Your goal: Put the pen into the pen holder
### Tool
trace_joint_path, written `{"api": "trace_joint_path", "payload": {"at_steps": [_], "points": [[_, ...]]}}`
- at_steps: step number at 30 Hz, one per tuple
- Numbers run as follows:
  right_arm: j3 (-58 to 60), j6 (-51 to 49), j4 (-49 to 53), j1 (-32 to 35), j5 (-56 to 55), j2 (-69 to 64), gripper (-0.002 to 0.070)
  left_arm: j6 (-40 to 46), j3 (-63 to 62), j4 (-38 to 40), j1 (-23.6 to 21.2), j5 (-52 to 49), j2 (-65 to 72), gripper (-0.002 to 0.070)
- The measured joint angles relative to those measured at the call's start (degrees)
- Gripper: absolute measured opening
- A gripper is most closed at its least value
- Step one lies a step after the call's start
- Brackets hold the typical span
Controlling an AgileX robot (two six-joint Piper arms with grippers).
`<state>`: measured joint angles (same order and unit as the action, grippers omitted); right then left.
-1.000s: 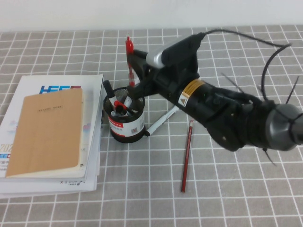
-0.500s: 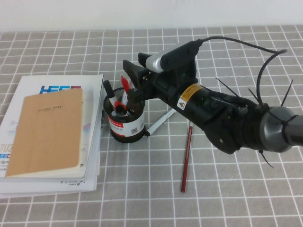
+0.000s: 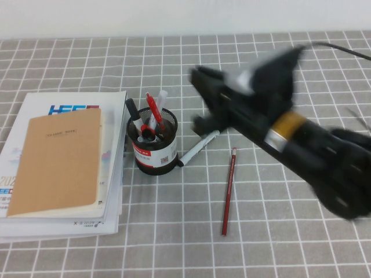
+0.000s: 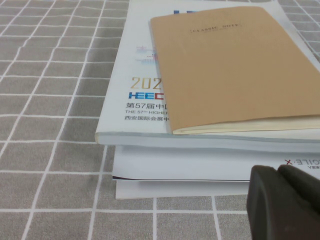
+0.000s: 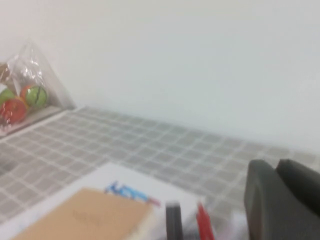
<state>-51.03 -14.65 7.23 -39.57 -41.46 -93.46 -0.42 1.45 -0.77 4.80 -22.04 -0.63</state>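
The red pen stands tilted in the black mesh pen holder among other pens, its clip end up. It also shows blurred in the right wrist view. My right gripper is shut and empty, blurred by motion, raised to the right of the holder and clear of it; part of it shows in the right wrist view. My left gripper is out of the high view and is held above the table beside the stack of books.
A white marker with a black cap lies just right of the holder. A thin red pencil lies further right. A brown notebook tops the book stack at the left. A bag of balls sits far off.
My right gripper let the red pen drop into the holder, then pulled up and away to the right. The pen now rests in the cup.
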Motion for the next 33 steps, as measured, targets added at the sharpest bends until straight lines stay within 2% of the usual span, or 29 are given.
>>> {"api": "trace_joint_path", "payload": {"at_steps": [7, 15, 19, 22, 24, 29, 33], "points": [[17.3, 0.7, -1.1, 0.0, 0.3, 14.8, -0.0012, 0.0, 0.0, 0.0, 0.0, 0.0, 0.0, -0.0005], [27.7, 2.0, -1.7, 0.0, 0.6, 25.3, -0.0012, 0.0, 0.0, 0.0, 0.0, 0.0, 0.0, -0.0005], [32.3, 15.3, -4.2, 0.0, -4.7, 26.3, -0.0013, 0.0, 0.0, 0.0, 0.0, 0.0, 0.0, -0.0005], [35.8, 30.0, -8.2, 0.0, -15.4, 26.4, -0.0013, 0.0, 0.0, 0.0, 0.0, 0.0, 0.0, -0.0005], [38.1, 36.1, -10.1, 0.0, -20.5, 26.9, -0.0013, 0.0, 0.0, 0.0, 0.0, 0.0, 0.0, -0.0005], [42.0, 40.1, -11.4, -0.5, -21.1, 32.7, -0.0013, 0.0, 0.0, 0.0, 0.1, 0.0, 0.0, -0.0005], [42.8, 40.6, -11.4, -0.5, -11.7, 42.3, -0.0013, 0.0, 0.0, 0.0, 0.1, 0.0, 0.0, -0.0005]]}}
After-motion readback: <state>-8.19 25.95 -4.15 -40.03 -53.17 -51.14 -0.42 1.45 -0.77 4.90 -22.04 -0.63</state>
